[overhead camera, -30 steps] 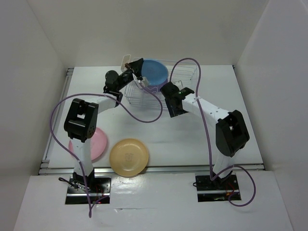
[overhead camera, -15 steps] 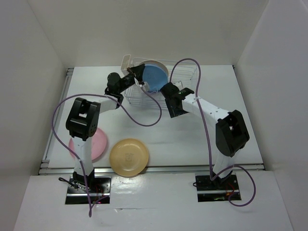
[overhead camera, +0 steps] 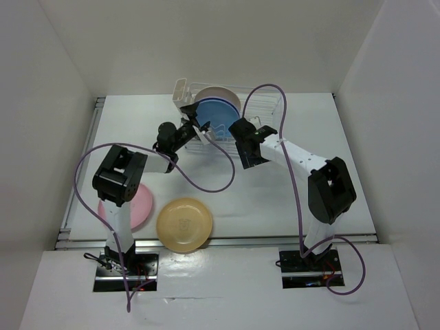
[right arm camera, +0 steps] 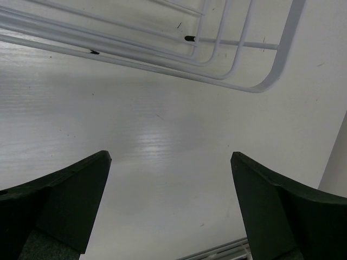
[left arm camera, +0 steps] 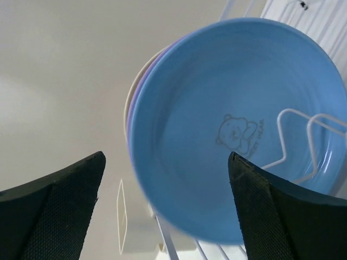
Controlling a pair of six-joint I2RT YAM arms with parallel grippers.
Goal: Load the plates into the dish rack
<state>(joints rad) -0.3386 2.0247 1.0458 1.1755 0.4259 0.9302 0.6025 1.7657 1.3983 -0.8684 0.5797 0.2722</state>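
Round matte blue plate (left arm camera: 217,108) upright in thin white wire rack (overhead camera: 261,104)

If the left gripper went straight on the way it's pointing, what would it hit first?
Most likely the light blue plate, standing in the dish rack straight ahead of the left gripper; the gap is hard to judge.
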